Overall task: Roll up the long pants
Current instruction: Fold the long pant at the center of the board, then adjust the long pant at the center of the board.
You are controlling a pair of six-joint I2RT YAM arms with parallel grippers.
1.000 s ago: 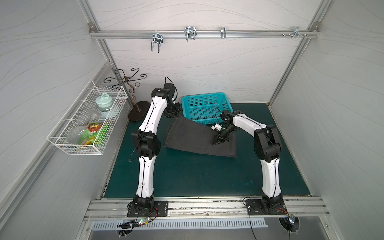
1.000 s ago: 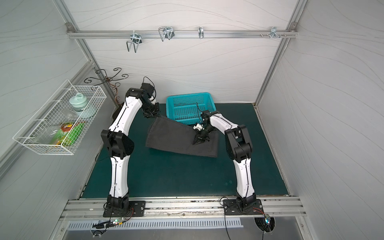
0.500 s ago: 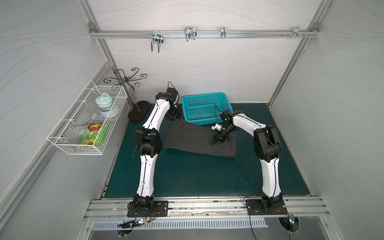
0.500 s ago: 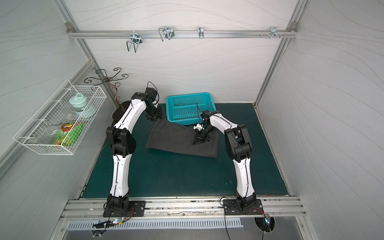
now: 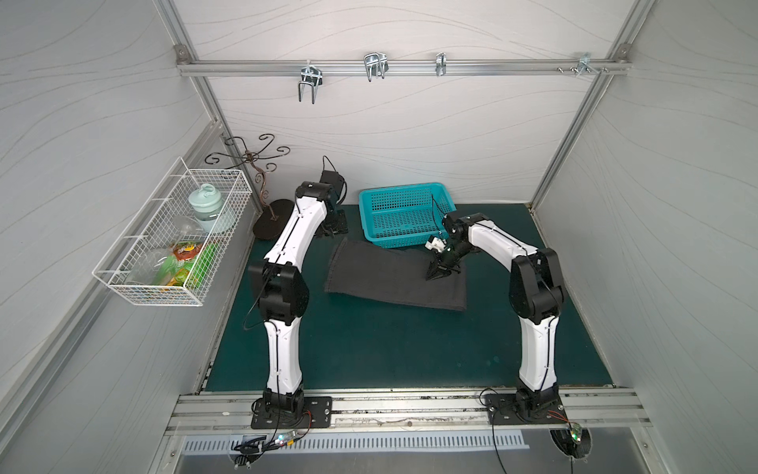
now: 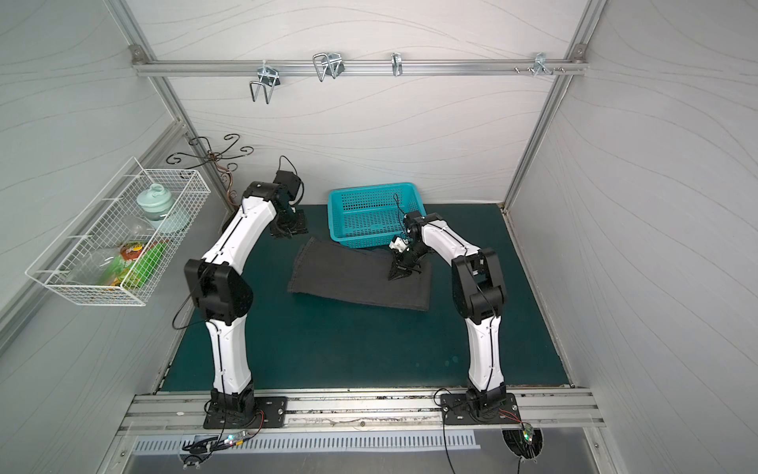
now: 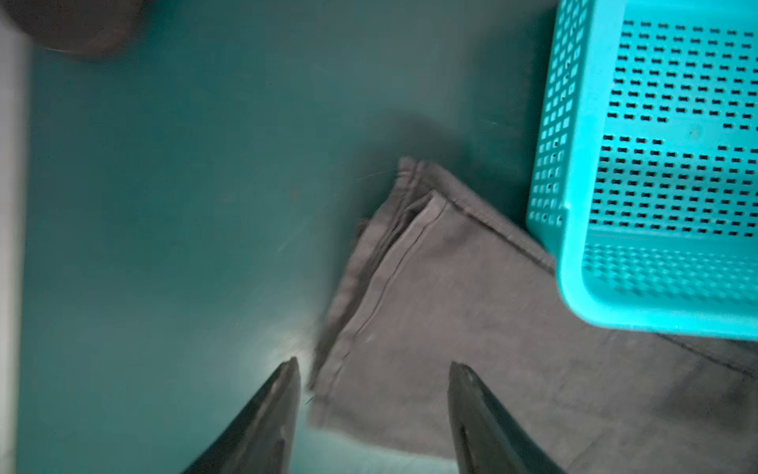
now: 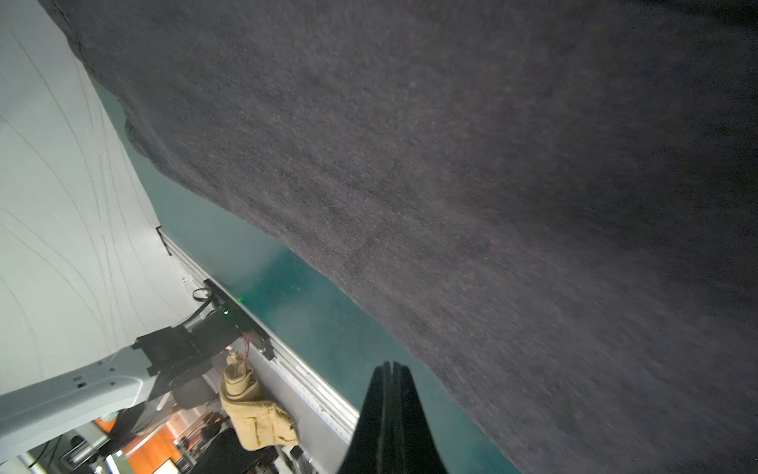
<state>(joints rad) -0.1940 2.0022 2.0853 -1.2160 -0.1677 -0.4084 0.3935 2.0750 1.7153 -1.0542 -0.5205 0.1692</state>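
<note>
Two arms bracket the long pants [image 5: 393, 279], which lie folded into a flat dark band on the green desk [image 5: 369, 340], their far edge meeting the teal basket [image 5: 402, 188]. The band's long axis runs across the desk from the left arm's side to the right arm's, slightly skewed. The right gripper [image 5: 437, 273], jaws pressed together, holds its tip above the desk near the cloth's right end; whether any fabric is caught I cannot tell from the blurred wrist view. The left gripper [image 7: 375, 365], jaws spread and empty, hovers just at the hemmed left end, the nearer arm to it. A roll would likely start at that short end and travel along the long axis towards the right gripper.
</note>
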